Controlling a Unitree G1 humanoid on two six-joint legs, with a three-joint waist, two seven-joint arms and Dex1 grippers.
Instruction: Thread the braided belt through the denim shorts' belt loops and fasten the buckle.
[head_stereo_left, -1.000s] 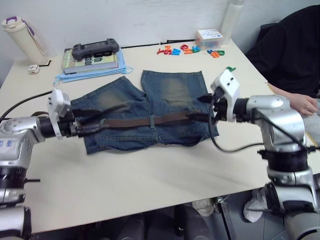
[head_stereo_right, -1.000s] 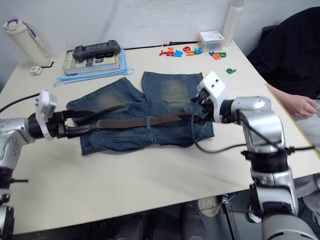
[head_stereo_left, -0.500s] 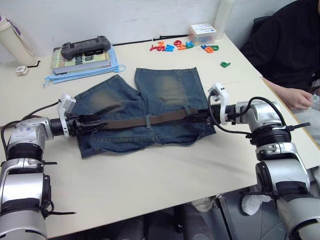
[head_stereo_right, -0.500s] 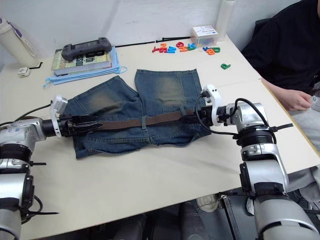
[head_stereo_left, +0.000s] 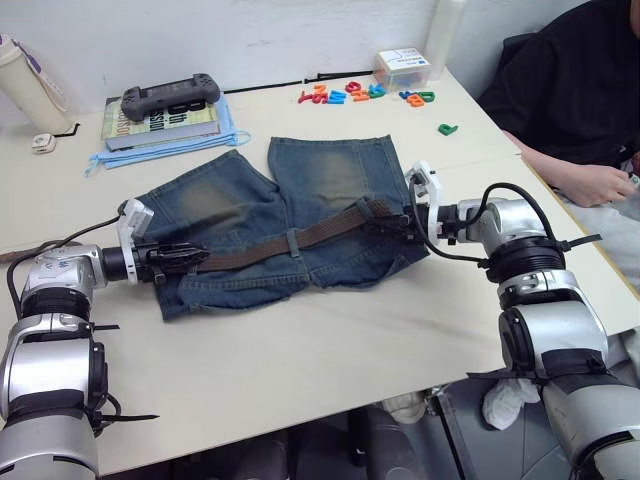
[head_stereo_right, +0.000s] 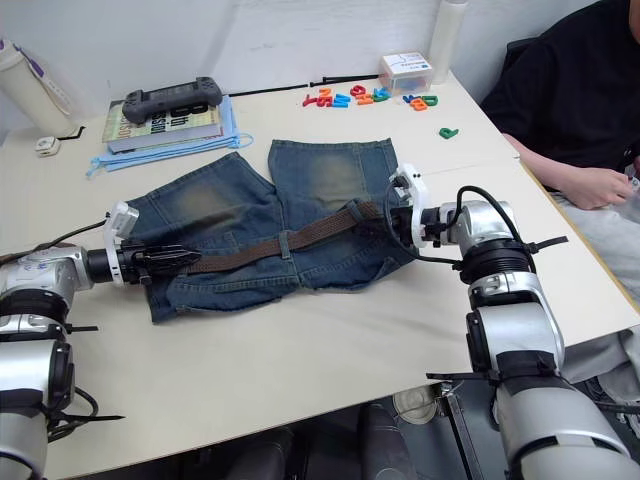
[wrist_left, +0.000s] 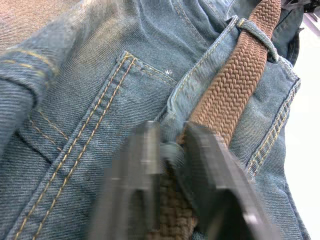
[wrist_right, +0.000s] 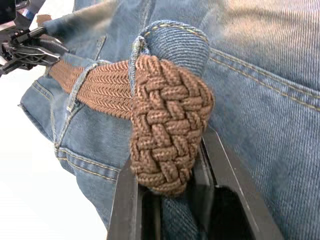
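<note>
1. The dark brown braided belt (head_stereo_left: 290, 243) is seen lying across the waistband of the faded blue denim shorts (head_stereo_left: 330, 180), passed under a narrow denim belt loop (head_stereo_left: 292, 241).
2. The waistband and belt at 9 o'clock are pinched between the left gripper's (wrist_left: 167, 165) closed jaws.
3. The belt's bunched end at 3 o'clock is clamped by the right gripper (wrist_right: 167, 187).
4. No fastened buckle is visible; fastening is judged outstanding.

This looks like an office or lab room used for robot trials, not a home. A plain pale table (head_stereo_left: 300, 370) stands against a bare white wall (head_stereo_left: 250, 35). Along its far edge sits desk clutter: a book (head_stereo_left: 160, 118) with a black handheld controller (head_stereo_left: 172, 95) on top and a blue face mask (head_stereo_left: 150, 152) under it, a white bottle (head_stereo_left: 25, 80), a small clear box (head_stereo_left: 403, 68) and scattered coloured plastic letters (head_stereo_left: 350, 95). Black cables (head_stereo_left: 280, 84) trail along the wall side. A person in black (head_stereo_left: 570, 100) sits at the table's right end, hand (head_stereo_left: 597, 185) resting near the edge.
</note>
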